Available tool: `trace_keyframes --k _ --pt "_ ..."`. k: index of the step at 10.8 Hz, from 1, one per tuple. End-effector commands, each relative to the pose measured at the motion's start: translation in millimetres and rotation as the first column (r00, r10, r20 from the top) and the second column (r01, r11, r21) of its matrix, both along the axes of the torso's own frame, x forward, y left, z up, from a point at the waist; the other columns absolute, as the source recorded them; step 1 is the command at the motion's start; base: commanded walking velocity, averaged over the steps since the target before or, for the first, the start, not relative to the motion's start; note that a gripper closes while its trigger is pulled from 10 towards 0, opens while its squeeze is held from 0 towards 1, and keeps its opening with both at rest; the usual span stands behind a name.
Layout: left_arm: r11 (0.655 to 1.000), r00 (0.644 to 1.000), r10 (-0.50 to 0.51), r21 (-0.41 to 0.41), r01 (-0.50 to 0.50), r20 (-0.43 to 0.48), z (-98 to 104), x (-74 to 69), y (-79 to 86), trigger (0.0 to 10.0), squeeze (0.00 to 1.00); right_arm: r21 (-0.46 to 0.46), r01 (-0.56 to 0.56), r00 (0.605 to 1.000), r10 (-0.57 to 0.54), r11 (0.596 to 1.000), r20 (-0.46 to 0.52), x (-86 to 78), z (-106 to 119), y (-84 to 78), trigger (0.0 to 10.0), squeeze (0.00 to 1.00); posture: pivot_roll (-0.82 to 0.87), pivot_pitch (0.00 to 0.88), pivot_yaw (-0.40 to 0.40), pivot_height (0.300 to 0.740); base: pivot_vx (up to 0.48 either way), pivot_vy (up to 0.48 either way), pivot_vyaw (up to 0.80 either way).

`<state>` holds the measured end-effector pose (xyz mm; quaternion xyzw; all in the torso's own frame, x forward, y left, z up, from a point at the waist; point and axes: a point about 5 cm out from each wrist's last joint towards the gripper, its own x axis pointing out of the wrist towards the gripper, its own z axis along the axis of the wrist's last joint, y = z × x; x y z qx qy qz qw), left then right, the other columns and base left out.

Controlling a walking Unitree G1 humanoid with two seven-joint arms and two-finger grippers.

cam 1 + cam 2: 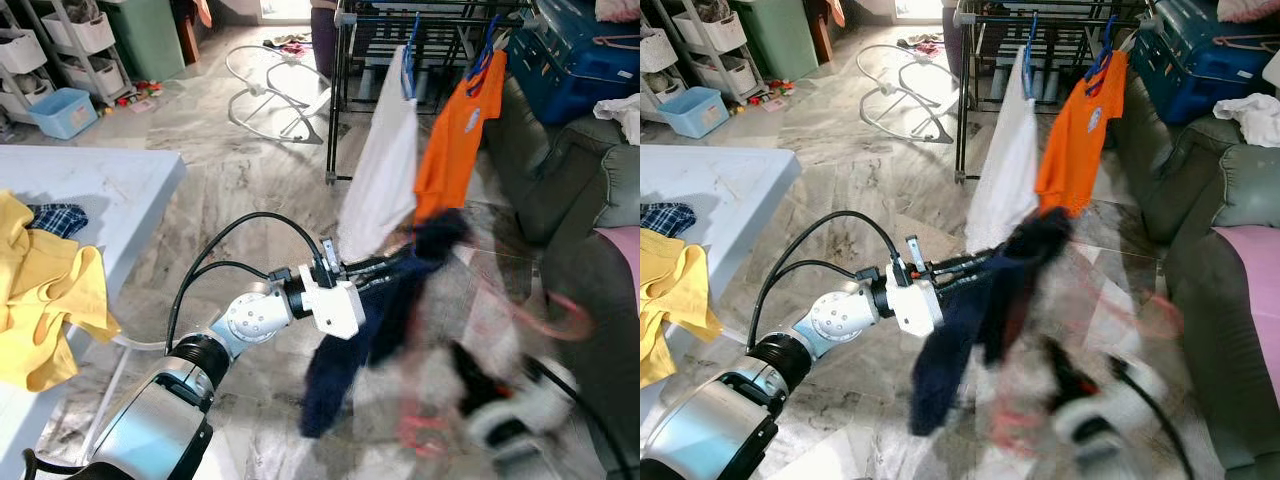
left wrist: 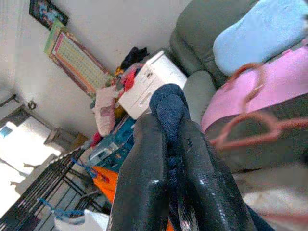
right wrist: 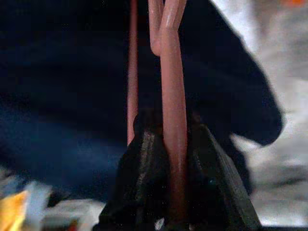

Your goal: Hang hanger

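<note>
Left tool (image 1: pixel 400 265) clenched on navy garment (image 1: pixel 345 350). Right tool (image 3: pixel 166 144) clamps pink hanger (image 3: pixel 173 120), low beside garment. Step: dressing hanger. Next: feed hanger into garment, then lift to drying rack (image 1: pixel 400 30).

Motion blur smears the right gripper (image 1: pixel 500 415) and the pink hanger (image 1: pixel 560 320) in the eye views, so their outlines cannot be traced there. The navy garment (image 1: pixel 345 350) covers the left gripper's fingertips (image 2: pixel 166 159), and its upper end is blurred. The drying rack (image 1: pixel 440 20) is cut off by the top edge.
</note>
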<state>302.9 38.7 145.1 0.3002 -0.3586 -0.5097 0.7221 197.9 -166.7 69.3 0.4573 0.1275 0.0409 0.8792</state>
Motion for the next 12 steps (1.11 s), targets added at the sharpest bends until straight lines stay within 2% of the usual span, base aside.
trace_keyframes --k 1,2,3,4,5,6,7,8,10,11,12 --pt "0.999 0.999 -0.047 0.014 0.047 0.026 0 -5.1 -3.4 10.0 0.0 0.025 -0.074 0.994 0.072 0.997 0.078 1.4 14 12.1 10.0 0.0 -0.07 0.071 0.008 0.74 0.0 0.0 0.0" --pt "0.996 0.997 -0.08 0.037 0.079 0.022 -4 -9.2 -6.8 10.0 0.0 -0.002 -0.115 0.993 0.115 0.993 0.041 -3.9 8 15.9 10.0 0.0 -0.07 0.069 0.01 0.74 0.0 0.0 0.0" --pt "0.994 0.996 -0.088 0.062 0.087 0.017 -7 -10.2 -6.8 10.0 0.0 0.042 -0.084 0.996 0.083 0.996 0.029 -4.9 8 11.8 10.0 0.0 -0.07 0.069 0.007 0.74 0.0 0.0 0.0" --pt "0.989 0.996 -0.091 0.117 0.09 0.004 -13 -10.3 -4.0 10.0 0.0 0.042 -0.106 0.994 0.105 0.994 0.021 -7.4 10 13.7 10.0 0.0 -0.07 0.07 0.006 0.74 0.0 0.0 0.0" --pt "0.977 0.997 -0.08 0.199 0.079 -0.002 -20 -7.8 2.1 10.0 0.0 -0.068 -0.175 0.984 0.171 0.982 -0.05 -15.0 0 16.3 10.0 0.0 -0.07 0.07 0.005 0.74 0.0 0.0 0.0" --pt "0.964 0.999 -0.045 0.261 0.043 0.001 -22 -2.0 9.8 10.0 0.0 -0.28 -0.233 0.961 0.175 0.931 -0.216 -28.6 -27 3.9 10.0 0.0 -0.07 0.071 0.005 0.74 0.0 0.0 0.0" --pt "0.952 1.0 -0.005 0.305 -0.001 0.02 -23 4.0 15.4 10.0 0.0 -0.399 -0.278 0.933 0.146 0.874 -0.329 -43.7 -45 -10.7 10.0 0.0 -0.07 0.072 0.005 0.74 0.0 0.0 0.0" --pt "0.923 0.997 0.052 0.379 -0.071 0.06 -27 11.4 20.2 10.0 0.0 -0.541 -0.352 0.896 0.108 0.764 -0.43 -61.6 -58 -31.3 10.0 0.0 -0.07 0.075 0.008 0.74 0.0 0.0 0.0" --pt "0.893 0.993 0.068 0.438 -0.105 0.1 -32 14.5 24.1 10.0 0.0 -0.647 -0.429 0.865 0.08 0.63 -0.496 -82.7 -63 -57.9 10.0 0.0 -0.08 0.077 0.016 0.74 0.0 0.0 0.0" --pt "0.889 0.993 0.052 0.449 -0.094 0.106 -34 12.9 23.7 10.0 0.0 -0.645 -0.432 0.867 0.091 0.631 -0.491 -86.0 -61 -60.8 10.0 0.0 -0.09 0.078 0.019 0.74 0.0 0.0 0.0" --pt "0.905 0.992 0.019 0.419 -0.069 0.121 -31 9.6 18.9 10.0 0.0 -0.599 -0.462 0.861 0.171 0.654 -0.478 -88.2 -59 -51.2 10.0 0.0 -0.1 0.078 0.021 0.74 0.0 0.0 0.0"
